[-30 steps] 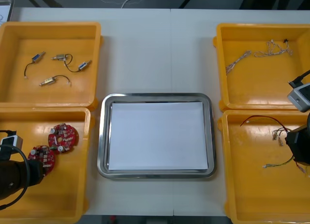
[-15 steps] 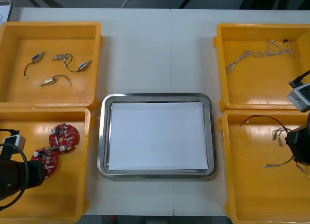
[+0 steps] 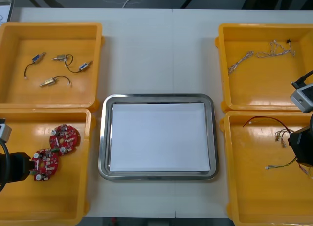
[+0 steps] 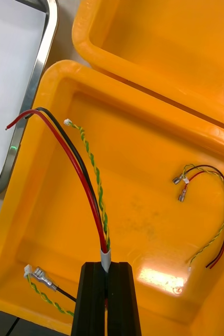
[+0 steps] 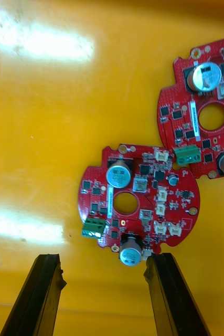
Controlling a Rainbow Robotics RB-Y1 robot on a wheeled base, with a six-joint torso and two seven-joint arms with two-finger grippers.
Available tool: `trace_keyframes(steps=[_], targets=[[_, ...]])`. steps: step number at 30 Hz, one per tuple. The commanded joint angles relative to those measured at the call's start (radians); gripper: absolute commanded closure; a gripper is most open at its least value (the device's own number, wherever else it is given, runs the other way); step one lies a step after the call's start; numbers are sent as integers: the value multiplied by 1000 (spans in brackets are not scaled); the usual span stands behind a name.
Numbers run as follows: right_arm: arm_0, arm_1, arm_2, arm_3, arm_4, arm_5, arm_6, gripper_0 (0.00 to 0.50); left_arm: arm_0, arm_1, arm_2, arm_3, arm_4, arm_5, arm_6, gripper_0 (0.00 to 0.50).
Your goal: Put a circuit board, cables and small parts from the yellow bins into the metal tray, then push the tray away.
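Fingers of the left gripper (image 5: pixel 104 260) stand apart, a red circuit board (image 5: pixel 153 210) just beyond their tips, while the right gripper (image 4: pixel 106 269) clamps a red and yellow cable (image 4: pixel 83 184).

Tray (image 3: pixel 104 138): lay between bins (image 3: pixel 96 64)
Circuit boards (image 3: pixel 64 136): lay in near-left bin (image 3: pixel 58 201)
Small parts (image 3: pixel 59 57): lay in far-left bin (image 3: pixel 19 95)
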Motion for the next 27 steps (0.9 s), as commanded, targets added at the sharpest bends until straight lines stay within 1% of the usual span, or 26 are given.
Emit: trace_keyframes(steps=[1,3,8,13,18,21,23,26,27], targets=[[-18,-33,7,-29,6,4,45,500,-32,69,37,-36,10,-4,-211,14],[-18,-33,7,-29,6,4,45,500,-34,79,36,-34,16,-4,-262,14],[-18,-33,7,-29,6,4,45,500,-35,122,50,-34,84,-4,-380,15],[-18,-33,7,-29,6,4,45,500,-35,144,54,-34,99,-6,-480,13],[-18,-33,7,-29,6,4,45,500,-38,145,60,-31,113,-9,-567,14],[-18,-33,7,-29,6,4,45,500,-43,145,62,-4,169,-14,-619,14],[-18,-33,7,-29,6,4,45,500,-43,147,73,24,222,-26,-682,14],[-18,-33,7,-29,6,4,45,500,-46,148,88,47,269,-43,-760,12],[-18,-33,7,-29,6,4,45,500,-48,147,88,50,272,-43,-774,14]])
